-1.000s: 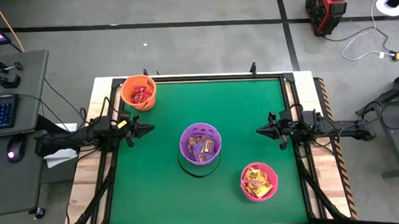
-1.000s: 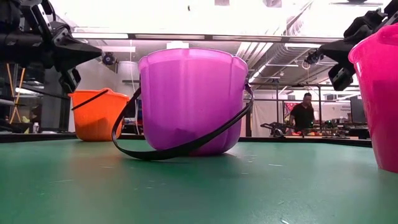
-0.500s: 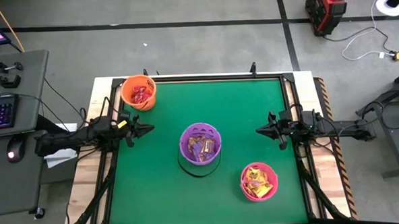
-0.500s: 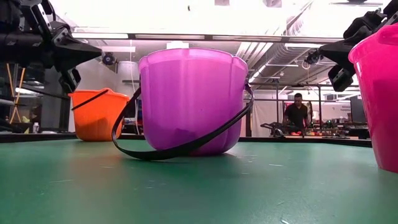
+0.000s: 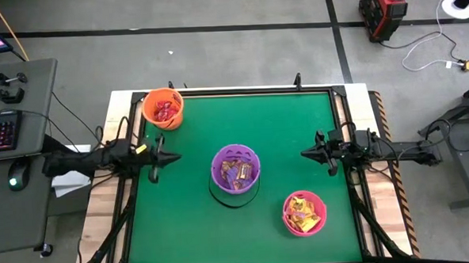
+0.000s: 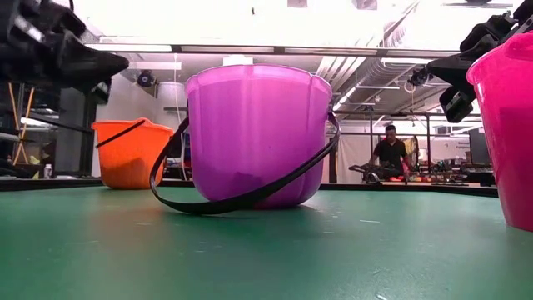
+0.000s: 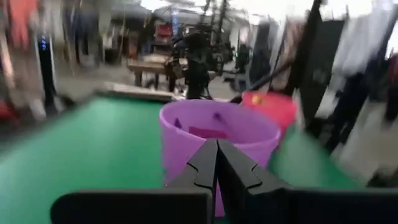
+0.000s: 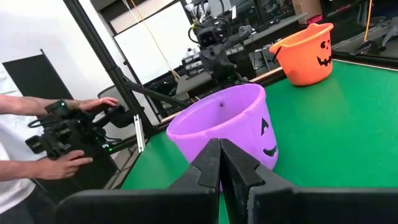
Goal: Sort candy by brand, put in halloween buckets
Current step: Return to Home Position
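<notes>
Candy [image 5: 236,173] lies sorted across 3 buckets: orange bucket [image 5: 146,110], purple bucket [image 5: 215,169], pink bucket [image 5: 286,213]. None is loose on the desk [image 5: 250,119]. Left jaws and right jaws are closed, empty, parked at opposite edges, apparently because sorting is done.

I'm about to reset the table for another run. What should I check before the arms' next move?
1. Candy all in buckets, none on the green mat: ok.
2. Left gripper shut and empty: ok.
3. Right gripper shut and empty: ok.
4. Orange bucket, purple bucket and pink bucket upright: ok.
5. One brand per bucket: cannot tell, wrappers too small to read.
6. Person's hands off the table: ok, holding a device beyond its edge.
</notes>
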Robot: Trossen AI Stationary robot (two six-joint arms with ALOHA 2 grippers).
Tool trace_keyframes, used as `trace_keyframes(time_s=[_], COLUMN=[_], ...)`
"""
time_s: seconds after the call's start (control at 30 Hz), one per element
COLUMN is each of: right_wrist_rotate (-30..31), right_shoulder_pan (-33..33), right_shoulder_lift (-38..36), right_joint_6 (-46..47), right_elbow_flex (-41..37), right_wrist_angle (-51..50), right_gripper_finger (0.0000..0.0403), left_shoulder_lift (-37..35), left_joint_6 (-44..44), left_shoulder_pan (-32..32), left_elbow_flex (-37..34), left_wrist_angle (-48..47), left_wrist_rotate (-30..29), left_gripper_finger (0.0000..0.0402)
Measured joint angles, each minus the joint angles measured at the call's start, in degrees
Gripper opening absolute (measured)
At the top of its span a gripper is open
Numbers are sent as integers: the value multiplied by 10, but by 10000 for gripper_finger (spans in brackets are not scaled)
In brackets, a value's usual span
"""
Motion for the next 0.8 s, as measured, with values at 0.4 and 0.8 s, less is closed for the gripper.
trace_keyframes(time_s=[0.4, 0.8], right_wrist_rotate=[0, 0], right_shoulder_pan=[0, 0], right_shoulder_lift=[0, 0], right_joint_6=[0, 0], right_elbow_flex=[0, 0], right_wrist_angle=[0, 0], right_gripper_finger=[0, 0], left_shoulder_lift=[0, 6], left_joint_6=[34, 2], left_shoulder_pan=[-24, -24], left_elbow_flex=[0, 0], left_wrist_angle=[-1, -1], left_wrist_rotate=[-3, -3], left_gripper_finger=[1, 1])
